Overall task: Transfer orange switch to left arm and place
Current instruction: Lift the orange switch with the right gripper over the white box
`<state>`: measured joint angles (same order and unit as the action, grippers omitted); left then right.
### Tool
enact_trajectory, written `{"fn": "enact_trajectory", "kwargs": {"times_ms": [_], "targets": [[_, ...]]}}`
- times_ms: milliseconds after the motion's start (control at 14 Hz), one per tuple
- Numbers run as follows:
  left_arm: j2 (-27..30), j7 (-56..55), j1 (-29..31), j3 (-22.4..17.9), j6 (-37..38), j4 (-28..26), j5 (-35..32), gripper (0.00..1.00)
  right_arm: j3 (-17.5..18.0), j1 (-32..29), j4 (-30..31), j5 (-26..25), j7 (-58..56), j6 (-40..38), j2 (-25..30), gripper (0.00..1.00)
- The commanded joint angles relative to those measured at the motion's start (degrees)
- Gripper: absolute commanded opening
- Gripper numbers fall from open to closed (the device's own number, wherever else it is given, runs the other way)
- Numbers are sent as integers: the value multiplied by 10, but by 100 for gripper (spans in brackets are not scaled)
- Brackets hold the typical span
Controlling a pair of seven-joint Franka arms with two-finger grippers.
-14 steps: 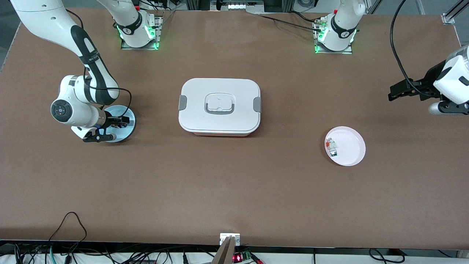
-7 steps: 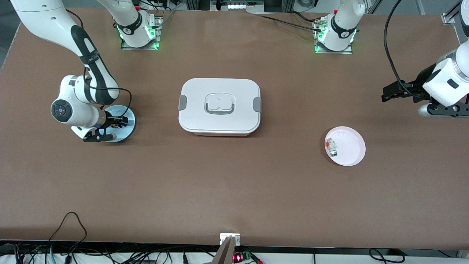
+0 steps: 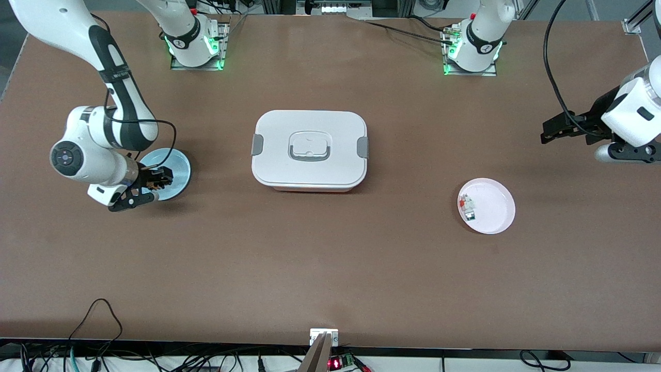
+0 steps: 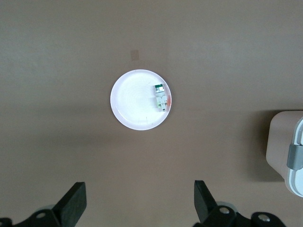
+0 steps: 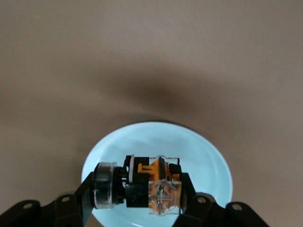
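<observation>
The orange switch (image 5: 151, 187), black with an orange body and a clear end, is clamped between the fingers of my right gripper (image 5: 138, 194). That gripper (image 3: 159, 179) is shut on it and hangs just over the pale blue plate (image 3: 178, 166) toward the right arm's end of the table. The white lidded box (image 3: 310, 150) stands at the table's middle, between the two plates. Up in the air over bare table at the left arm's end, my left gripper (image 3: 553, 130) is open, with nothing between its fingers (image 4: 75, 201).
A pinkish-white plate (image 3: 496, 209) with small white, red and green pieces (image 4: 161, 96) lies nearer the front camera than the left gripper. The box's corner (image 4: 293, 161) shows in the left wrist view. Cables run along the table's front edge.
My right gripper closed on the switch and has risen a little off the blue plate, drifting toward the right arm's end. The left gripper shifted slightly in the air.
</observation>
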<state>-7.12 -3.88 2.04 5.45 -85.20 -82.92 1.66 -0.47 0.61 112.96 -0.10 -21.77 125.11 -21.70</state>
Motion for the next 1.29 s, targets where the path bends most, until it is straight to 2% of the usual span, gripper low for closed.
{"fn": "enact_trajectory", "kwargs": {"times_ms": [0, 143, 357, 500, 857, 1214], "targets": [[-2, 7, 1, -2, 6, 14, -1, 100, 24, 0, -73, 18, -148, -71, 6, 14], [-3, 6, 1, -3, 6, 14, -1, 100, 33, 1, -110, 82, -244, -101, 7, 14], [-3, 6, 1, -3, 6, 14, -1, 100, 56, 15, -132, 163, -315, -107, 8, 14], [-2, 7, 1, -3, 6, 14, -2, 100, 74, 37, -152, 198, -315, -106, 9, 14], [-3, 7, 1, -3, 6, 14, -1, 100, 73, 135, -207, 294, -317, -98, 8, 12], [-2, 7, 1, -3, 6, 14, -1, 100, 73, 209, -234, 414, -317, -34, 10, 12]]}}
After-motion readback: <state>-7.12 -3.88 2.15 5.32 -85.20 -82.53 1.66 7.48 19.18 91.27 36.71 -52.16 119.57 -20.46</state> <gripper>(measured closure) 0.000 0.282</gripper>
